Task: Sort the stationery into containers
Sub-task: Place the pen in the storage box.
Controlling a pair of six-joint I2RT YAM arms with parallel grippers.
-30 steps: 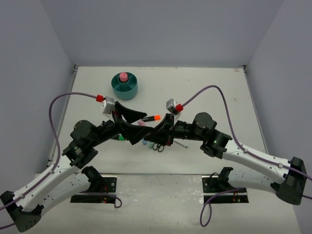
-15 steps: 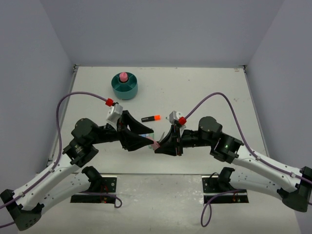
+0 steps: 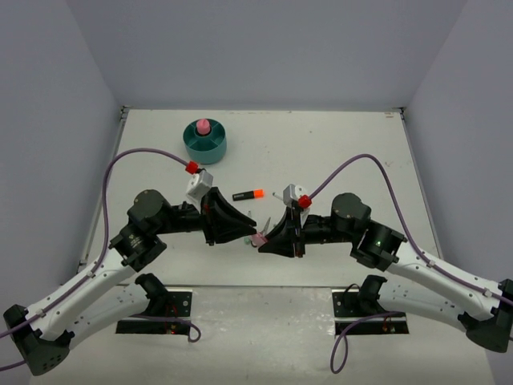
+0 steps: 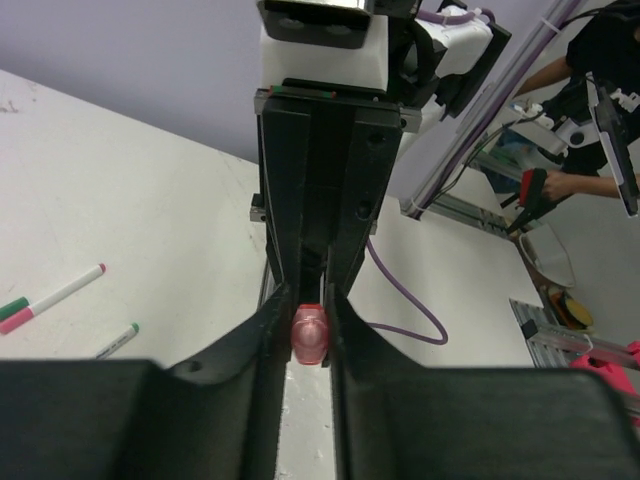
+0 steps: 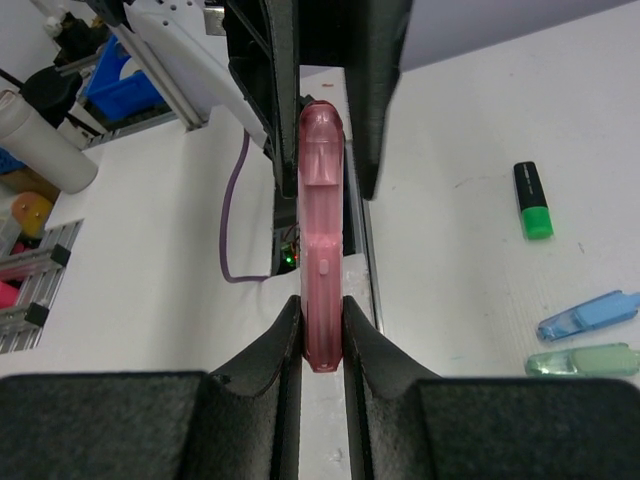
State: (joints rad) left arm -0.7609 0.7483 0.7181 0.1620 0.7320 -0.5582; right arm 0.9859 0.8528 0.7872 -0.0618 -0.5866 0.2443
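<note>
Right gripper point(image 5: 320, 308) was clamped on one end of the pink marker point(image 5: 322, 230). Left gripper point(image 4: 309, 308) faced it nose to nose, jaws narrow, both fingers touching the marker's other end. Marker hung between them over the near part of the table point(image 3: 337, 144). Teal organiser point(image 3: 205, 151) sat well apart, back left, with the pink tube point(image 3: 203, 126) upright in its centre well. Orange-capped highlighter point(image 3: 249, 194) lay just behind the grippers.

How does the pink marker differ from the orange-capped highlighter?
The pink marker is translucent pink; the orange-capped highlighter is black with orange cap. The marker is off the table, gripped between left hand and right hand; the highlighter lies on the table. Neither is in the organiser.
</note>
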